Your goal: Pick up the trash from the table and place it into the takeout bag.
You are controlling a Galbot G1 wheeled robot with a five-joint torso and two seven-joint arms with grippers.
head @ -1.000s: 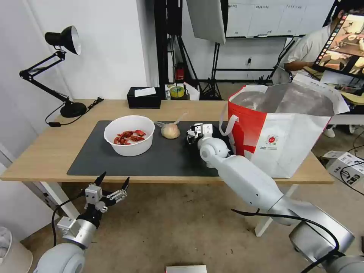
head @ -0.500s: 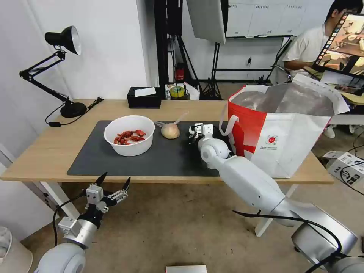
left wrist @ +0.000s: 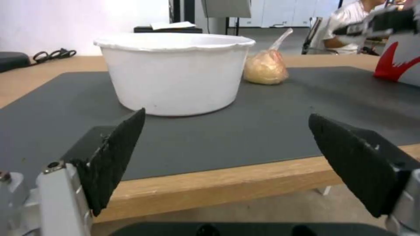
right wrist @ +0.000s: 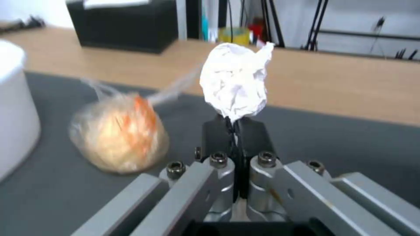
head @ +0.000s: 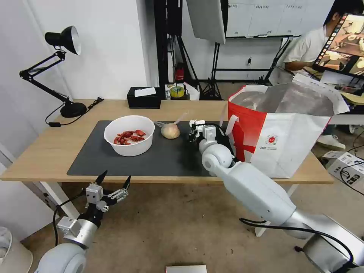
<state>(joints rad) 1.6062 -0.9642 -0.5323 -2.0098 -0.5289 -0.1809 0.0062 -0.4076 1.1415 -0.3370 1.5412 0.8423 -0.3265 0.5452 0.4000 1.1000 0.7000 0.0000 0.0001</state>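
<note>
the right pincer is clenched on the crumpled white tissue, its 2 black fingers pressed flat together with the wrinkled paper wad standing up from their tips. in the head view this pincer is held just above the dark grey mat, between the knotted clear bag and the takeout bag. the right arm is stretched forward over the tabletop from the near edge, its white rounded wrist joint above the mat. the left pincer is released, its 2 pointed black fingers spread wide, and is held low in front of the tabletop's near edge, the arm bent below it. the beige lump in the thin glossy bag lies on the mat just beside the round white plastic bowl, where red shells are seen. the boxy takeout bag stands open on the tabletop's right end, its silver lining exposed.
</note>
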